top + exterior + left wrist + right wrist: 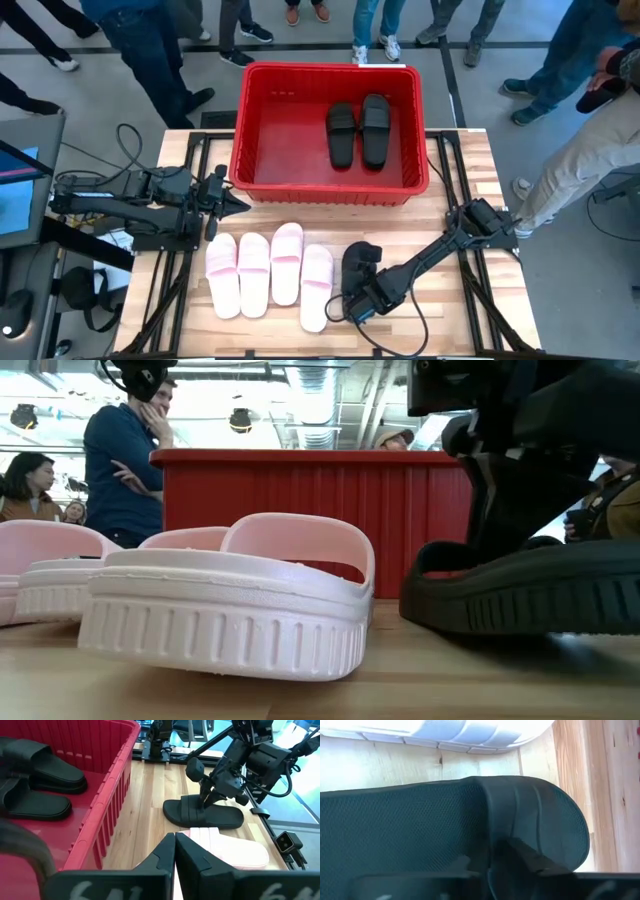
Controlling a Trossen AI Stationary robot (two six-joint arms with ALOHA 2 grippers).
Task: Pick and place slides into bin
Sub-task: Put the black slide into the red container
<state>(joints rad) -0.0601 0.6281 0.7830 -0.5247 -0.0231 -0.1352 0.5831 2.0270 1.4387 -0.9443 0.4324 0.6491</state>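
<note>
Pale wooden slatted table (470,170) under everything, with the large rectangular red plastic bin (330,186) at its far middle edge; people standing on the floor beyond the bin

Inside the bin, toward its right half: two black foam slide sandals (358,130) lying side by side, soles down

In front of the bin, on the bare wood: four pale pink foam slide sandals (270,270) in a row, side by side and touching, toes toward the bin; nearest the low camera, the rightmost of them, ribbed sole edge on the table

Just right of the pink row, also in front of the bin: a single black foam slide sandal (360,262), flat on the table, apart from the bin's front wall

Right gripper (206,800) down on that single black sandal, at its end toward the bin; fingers set on the wide strap, one over it as seen past the wrist; cannot tell whether the clamp is complete, sandal not lifted

Left gripper (232,203) off the bin's front left corner, hovering just beside the red wall, above the table; fingers together, nothing between them, tips meeting in a point in the left wrist view
</note>
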